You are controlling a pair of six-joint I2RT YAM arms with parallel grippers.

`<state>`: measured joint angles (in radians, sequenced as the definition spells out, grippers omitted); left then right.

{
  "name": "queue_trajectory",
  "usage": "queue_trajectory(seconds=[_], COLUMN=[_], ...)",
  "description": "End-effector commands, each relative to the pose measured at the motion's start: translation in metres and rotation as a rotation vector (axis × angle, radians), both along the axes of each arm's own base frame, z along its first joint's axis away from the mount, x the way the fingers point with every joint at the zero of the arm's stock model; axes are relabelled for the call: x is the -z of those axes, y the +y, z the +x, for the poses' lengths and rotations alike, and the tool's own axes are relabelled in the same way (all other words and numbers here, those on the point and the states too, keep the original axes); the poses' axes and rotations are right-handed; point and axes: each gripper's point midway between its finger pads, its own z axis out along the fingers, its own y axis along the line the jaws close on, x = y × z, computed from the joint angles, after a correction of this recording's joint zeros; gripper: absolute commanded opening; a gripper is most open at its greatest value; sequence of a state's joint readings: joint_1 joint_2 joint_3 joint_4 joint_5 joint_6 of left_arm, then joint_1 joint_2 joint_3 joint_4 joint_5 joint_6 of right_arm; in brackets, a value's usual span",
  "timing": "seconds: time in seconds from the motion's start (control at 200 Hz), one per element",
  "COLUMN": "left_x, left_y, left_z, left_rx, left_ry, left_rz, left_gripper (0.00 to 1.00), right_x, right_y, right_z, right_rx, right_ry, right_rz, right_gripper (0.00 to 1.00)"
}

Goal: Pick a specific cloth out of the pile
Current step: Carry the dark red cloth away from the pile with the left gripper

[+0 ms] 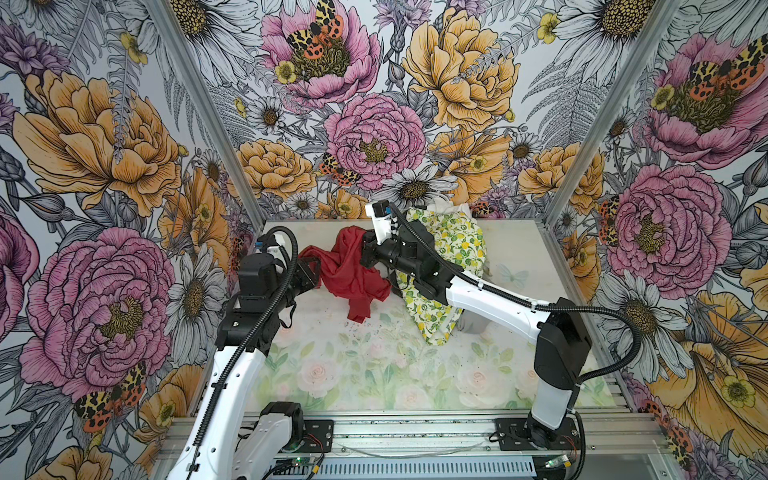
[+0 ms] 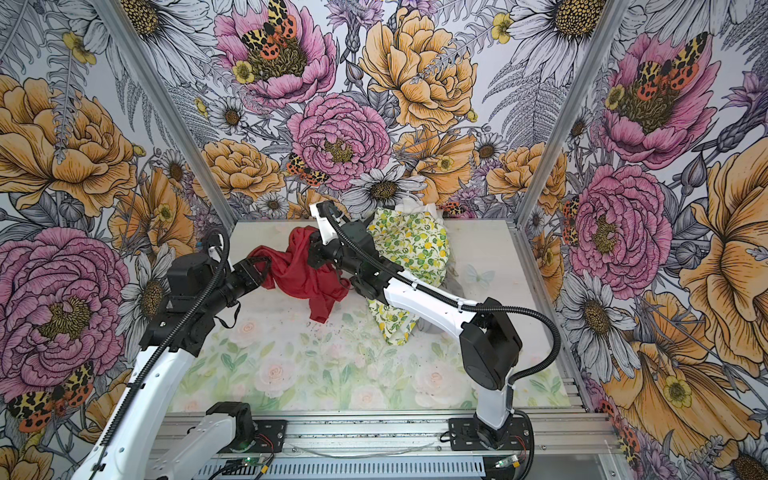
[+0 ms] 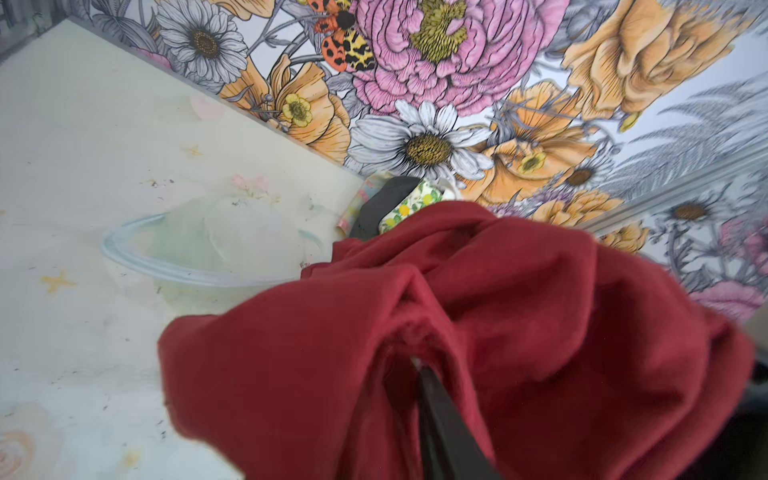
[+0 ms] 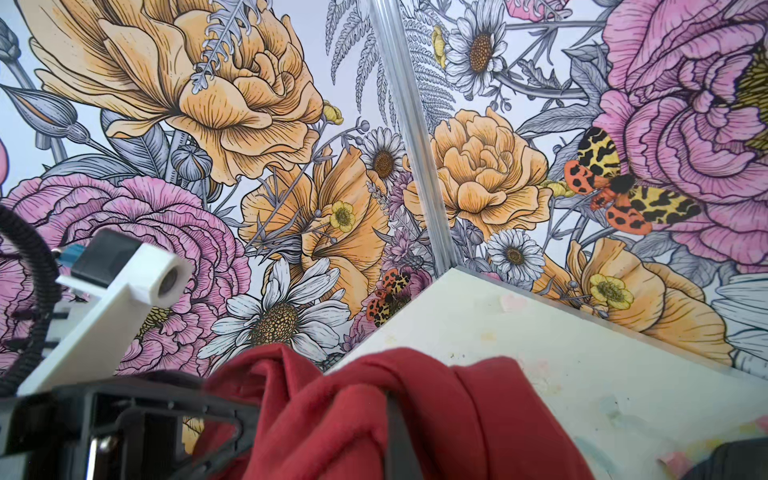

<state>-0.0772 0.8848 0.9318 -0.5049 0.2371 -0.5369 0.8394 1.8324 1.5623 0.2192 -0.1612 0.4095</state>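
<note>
**Top views.** In both top views the cloth point(image 1: 349, 274) hangs well above the desk point(image 1: 374, 357) between the two hands, just left of the pile point(image 1: 455, 249). The left hand point(image 1: 311, 271) meets the cloth's left corner. The right hand point(image 1: 368, 249) reaches across the middle and meets the cloth's raised far fold. The cloth's long axis therefore runs from hand to hand, with one tail trailing toward the front of the desk. The right arm point(image 2: 419, 291) lies over the lemon-print fabric point(image 2: 411, 245). It cannot be told whether the cloth's right edge touches that fabric.

**Left wrist view.** The cloth fills the near field and wraps one finger point(image 3: 440, 415). The other finger is covered, so the spread of the left hand cannot be told. Part of the pile shows just past the cloth.

**Right wrist view.** The cloth is bunched over a finger point(image 4: 392, 419). The right hand is closed and grips the cloth at the raised fold.

**Judgement.** Both hands are at the cloth, and only the right hand's grip is certain. The pile lies to the cloth's right, so the coming move should carry the cloth left or upward, away from the pile. The trailing tail may snag.
</note>
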Motion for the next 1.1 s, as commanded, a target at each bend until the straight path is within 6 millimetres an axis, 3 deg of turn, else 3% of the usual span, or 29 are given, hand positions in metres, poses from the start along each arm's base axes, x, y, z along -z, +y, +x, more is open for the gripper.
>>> queue_trajectory(seconds=[0.0, 0.125, 0.235, 0.495, 0.76, 1.096], left_x=[0.019, 0.047, 0.058, 0.043, 0.026, 0.037], left_y=[-0.018, -0.036, -0.04, -0.063, -0.081, -0.093], left_z=[-0.004, -0.009, -0.016, -0.034, -0.028, 0.017], left_rx=[0.054, 0.098, 0.092, 0.234, 0.258, 0.18], left_ry=[0.01, 0.072, 0.095, -0.031, -0.146, -0.206], left_rz=[-0.002, 0.051, 0.113, 0.239, 0.278, 0.317], left_gripper=[0.58, 0.82, 0.99, 0.99, 0.99, 0.99], right_x=[-0.004, -0.002, 0.002, 0.002, -0.002, -0.023], right_y=[-0.003, -0.008, -0.012, -0.022, -0.024, -0.032], right_z=[0.001, 0.003, 0.006, 0.017, 0.009, -0.008], right_rx=[0.033, 0.055, 0.077, 0.109, 0.086, 0.048], right_ry=[0.007, 0.023, 0.029, 0.065, 0.09, 0.124], right_rz=[0.037, 0.035, 0.019, 0.02, 0.026, 0.113], right_gripper=[0.0, 0.0, 0.0, 0.0, 0.0, 0.0])
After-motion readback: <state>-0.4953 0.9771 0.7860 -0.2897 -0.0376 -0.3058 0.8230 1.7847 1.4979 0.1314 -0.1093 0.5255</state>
